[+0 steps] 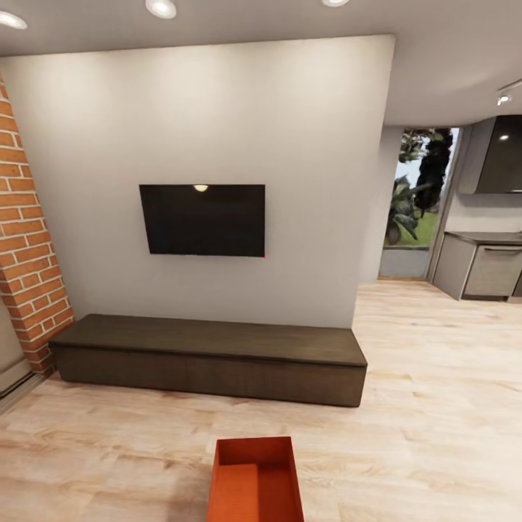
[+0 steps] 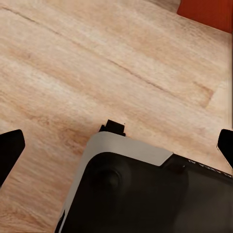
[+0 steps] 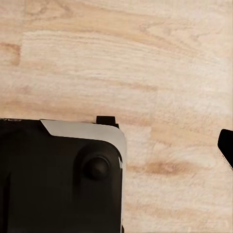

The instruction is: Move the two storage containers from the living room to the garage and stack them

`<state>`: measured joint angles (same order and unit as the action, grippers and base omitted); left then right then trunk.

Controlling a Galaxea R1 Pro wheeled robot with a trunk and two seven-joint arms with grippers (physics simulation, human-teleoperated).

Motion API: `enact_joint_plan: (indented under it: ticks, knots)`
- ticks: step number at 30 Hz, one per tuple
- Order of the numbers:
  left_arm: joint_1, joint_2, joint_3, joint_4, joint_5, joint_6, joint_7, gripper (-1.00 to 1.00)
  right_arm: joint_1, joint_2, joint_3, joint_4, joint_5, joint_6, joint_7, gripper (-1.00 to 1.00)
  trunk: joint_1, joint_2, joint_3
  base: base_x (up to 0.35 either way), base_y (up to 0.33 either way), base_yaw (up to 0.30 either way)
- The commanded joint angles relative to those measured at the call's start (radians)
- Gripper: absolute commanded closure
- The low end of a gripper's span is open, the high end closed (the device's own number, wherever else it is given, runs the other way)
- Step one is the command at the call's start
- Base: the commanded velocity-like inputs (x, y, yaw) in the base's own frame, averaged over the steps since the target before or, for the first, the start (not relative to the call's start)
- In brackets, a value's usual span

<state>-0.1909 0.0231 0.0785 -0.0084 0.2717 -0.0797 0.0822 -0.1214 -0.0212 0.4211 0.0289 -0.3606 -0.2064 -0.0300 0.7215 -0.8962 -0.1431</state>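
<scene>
Orange-red open-top rectangular storage bin (image 1: 255, 480) on the light wood plank floor (image 1: 435, 406) of the living room.

It sits just in front of the long low dark wooden bench (image 1: 210, 357), apart from it, under the black wall TV (image 1: 202, 219); red brick column (image 1: 25, 239) at the left. Left wrist view: a corner of the bin (image 2: 206, 13) beyond the robot's white-and-black base (image 2: 145, 189), and the left gripper (image 2: 116, 145) has its dark fingertips (image 2: 9, 150) spread wide, grasping nothing. One right fingertip (image 3: 226, 145) shows; its state I cannot tell.
</scene>
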Motion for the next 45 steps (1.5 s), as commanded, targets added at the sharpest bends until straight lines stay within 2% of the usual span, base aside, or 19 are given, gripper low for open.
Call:
enact_joint_plan:
  ticks: [1,18,37,45]
  knots:
    - [-0.001,0.000,0.007,0.001,0.000,-0.003,0.001,-1.00,-0.001,0.001,0.008,0.003,-0.007,-0.005,-0.001,-1.00,0.001,-0.001,-0.001,0.316,0.000,0.000]
    - [-0.001,0.000,0.007,0.001,0.000,-0.003,0.001,-1.00,-0.001,0.000,0.011,0.003,-0.008,-0.005,-0.001,-1.00,0.001,-0.001,-0.001,0.302,0.000,0.000]
    - [-0.001,0.000,0.007,0.001,0.000,-0.003,0.001,-1.00,-0.001,0.000,0.011,0.003,-0.008,-0.005,-0.001,-1.00,0.001,-0.001,-0.001,0.018,0.000,0.038]
    - [-0.001,0.000,0.007,0.001,0.000,-0.003,0.001,-1.00,-0.001,0.000,0.010,0.003,-0.008,-0.005,-0.001,-1.00,0.001,-0.001,-0.001,0.000,0.000,0.180]
